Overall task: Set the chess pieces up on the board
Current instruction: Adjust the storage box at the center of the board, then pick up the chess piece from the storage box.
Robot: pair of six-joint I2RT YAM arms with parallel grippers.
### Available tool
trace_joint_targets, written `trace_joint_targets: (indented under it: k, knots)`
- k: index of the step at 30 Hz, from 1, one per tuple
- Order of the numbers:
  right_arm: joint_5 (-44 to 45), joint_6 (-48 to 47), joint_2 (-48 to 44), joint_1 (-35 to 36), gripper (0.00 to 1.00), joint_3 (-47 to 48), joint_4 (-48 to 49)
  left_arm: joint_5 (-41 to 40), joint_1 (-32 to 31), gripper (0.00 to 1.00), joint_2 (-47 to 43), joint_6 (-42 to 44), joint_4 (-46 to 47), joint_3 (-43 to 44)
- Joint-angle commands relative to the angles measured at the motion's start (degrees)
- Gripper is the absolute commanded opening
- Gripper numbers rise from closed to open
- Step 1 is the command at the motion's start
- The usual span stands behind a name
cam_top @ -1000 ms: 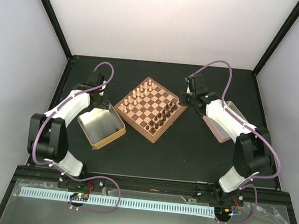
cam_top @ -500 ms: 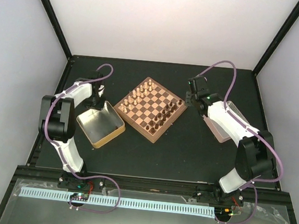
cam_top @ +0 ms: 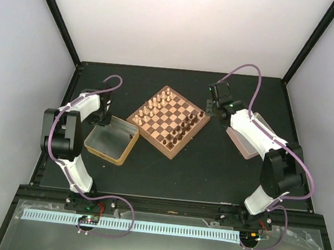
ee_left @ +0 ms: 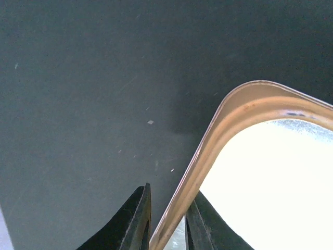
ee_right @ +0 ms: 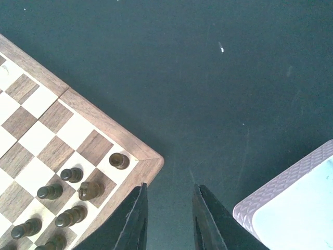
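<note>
The board lies turned like a diamond at mid-table. Dark chess pieces stand along its right side, and pale ones along its left. In the right wrist view several dark chess pieces stand near the board's corner. My right gripper hovers open over bare table just off that corner, with nothing between its fingers. My left gripper is shut on the rim of a gold metal tray, one finger inside and one outside.
A second shallow tray with a patterned rim lies right of the board, partly under my right arm. The table is dark and matte, framed by black posts and pale walls.
The left gripper has closed onto the gold tray's rim, and the tray has swung a little beside the board. The right gripper narrowed a little and barely moved.
</note>
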Motion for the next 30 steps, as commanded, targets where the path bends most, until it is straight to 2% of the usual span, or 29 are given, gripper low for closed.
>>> trace_joint_targets:
  k: [1,5,10,16,19,22,25,30]
  knots:
    - [-0.32,-0.52,0.77,-0.12,0.25,1.46,-0.80,-5.46,1.05,0.19,-3.70,-2.09,-2.37,-2.11]
    - [-1.05,-0.26,0.58,-0.12,0.25,1.13,-0.69,-6.05,2.10,0.21,-5.64,-4.16,-3.51,-3.20]
    - [-2.08,0.18,0.07,-0.12,0.25,1.10,-0.50,-1.76,2.21,0.38,-10.70,-7.15,-5.18,-1.57]
    - [-2.95,1.46,-0.69,-0.12,0.25,0.14,-0.09,16.49,0.51,0.39,-18.83,-11.05,-5.49,2.35]
    - [-3.82,2.02,-1.02,-0.12,0.25,-0.57,-0.05,26.07,-1.09,0.41,-19.65,-12.60,-4.23,1.18]
    - [-3.94,2.14,-1.82,-0.12,0.25,-1.50,0.13,31.14,-3.21,0.44,-18.32,-13.47,-2.95,-0.46]
    - [-4.01,1.76,-2.66,-0.12,0.24,-2.41,0.20,32.83,-5.14,0.43,-15.59,-14.29,-2.08,-1.68]
    - [-4.37,1.60,-3.81,-0.12,0.21,-3.66,0.41,33.44,-6.84,0.32,-12.18,-16.01,1.05,-3.99]
